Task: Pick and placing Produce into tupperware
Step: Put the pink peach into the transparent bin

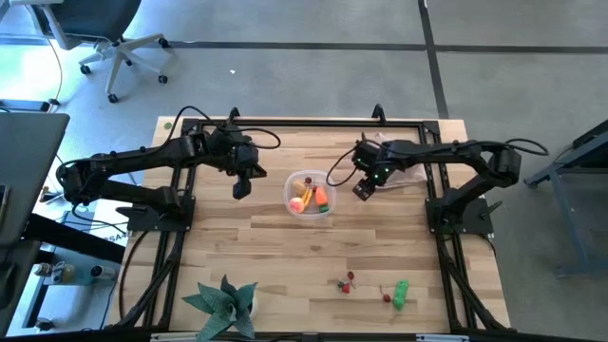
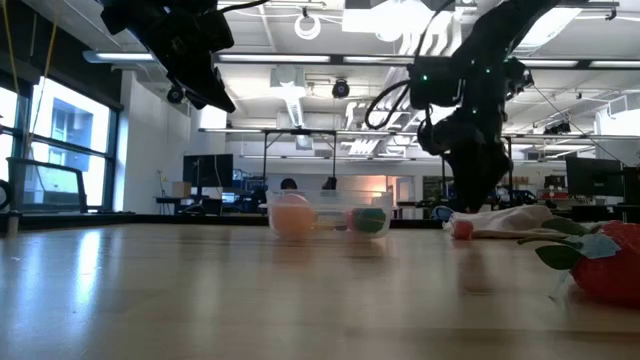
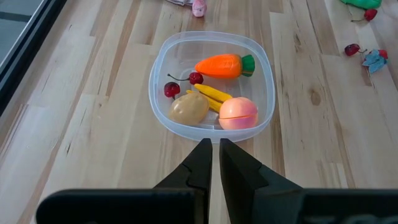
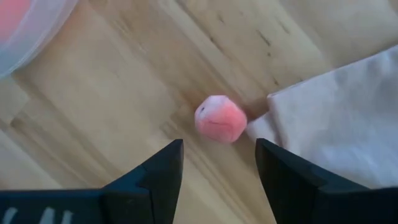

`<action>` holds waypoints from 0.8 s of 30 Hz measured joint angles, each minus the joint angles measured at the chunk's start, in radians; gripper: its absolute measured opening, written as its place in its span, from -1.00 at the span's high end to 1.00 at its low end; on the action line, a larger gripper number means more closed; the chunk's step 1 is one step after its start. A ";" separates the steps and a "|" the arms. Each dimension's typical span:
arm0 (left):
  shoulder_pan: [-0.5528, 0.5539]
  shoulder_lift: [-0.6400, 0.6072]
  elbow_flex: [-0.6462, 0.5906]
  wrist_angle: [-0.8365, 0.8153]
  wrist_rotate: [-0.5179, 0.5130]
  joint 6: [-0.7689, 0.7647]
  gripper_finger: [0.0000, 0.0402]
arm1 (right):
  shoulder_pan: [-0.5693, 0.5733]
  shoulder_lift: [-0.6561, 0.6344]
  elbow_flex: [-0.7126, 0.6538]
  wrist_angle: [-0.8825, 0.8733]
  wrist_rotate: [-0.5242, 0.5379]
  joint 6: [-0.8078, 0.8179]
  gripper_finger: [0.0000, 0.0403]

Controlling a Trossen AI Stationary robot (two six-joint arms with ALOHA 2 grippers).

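Note:
The clear tupperware (image 1: 310,194) stands at the table's middle. It holds an orange carrot (image 3: 224,65), red cherries (image 3: 172,89), yellow sticks (image 3: 213,95), a tan potato (image 3: 189,109) and a pink-orange round piece (image 3: 238,114). My left gripper (image 3: 214,149) is shut and empty, raised to the left of the tupperware (image 3: 211,81). My right gripper (image 4: 219,149) is open above a small pink piece (image 4: 221,119), which lies on the table right of the tupperware, against the edge of the pinkish-beige cloth (image 4: 336,124). The fingers stand on either side of the piece without touching it.
Red cherries (image 1: 347,282), a green pepper (image 1: 401,293) and a small red piece (image 1: 386,297) lie near the table's front right. A green leafy plant (image 1: 223,302) stands at the front left. The cloth (image 1: 408,176) lies under the right arm.

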 joint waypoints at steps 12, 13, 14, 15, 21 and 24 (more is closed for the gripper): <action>0.000 0.000 0.000 0.001 0.000 0.000 0.89 | -0.009 0.000 -0.007 0.056 0.003 -0.020 0.04; 0.000 0.000 0.000 0.001 0.000 0.000 0.89 | -0.009 0.000 -0.007 0.057 0.001 -0.014 0.04; 0.000 0.000 0.000 0.001 0.000 0.000 0.89 | -0.009 0.000 -0.007 0.057 -0.001 -0.002 0.04; 0.000 0.000 0.000 0.001 0.000 0.000 0.89 | -0.009 0.000 -0.007 0.056 -0.002 0.005 0.04; 0.000 0.000 0.000 0.001 0.000 0.000 0.89 | -0.009 0.002 -0.007 0.055 0.001 0.015 0.04; 0.000 0.000 0.000 0.001 0.000 0.000 0.89 | -0.009 0.021 -0.007 0.058 0.001 0.017 0.04</action>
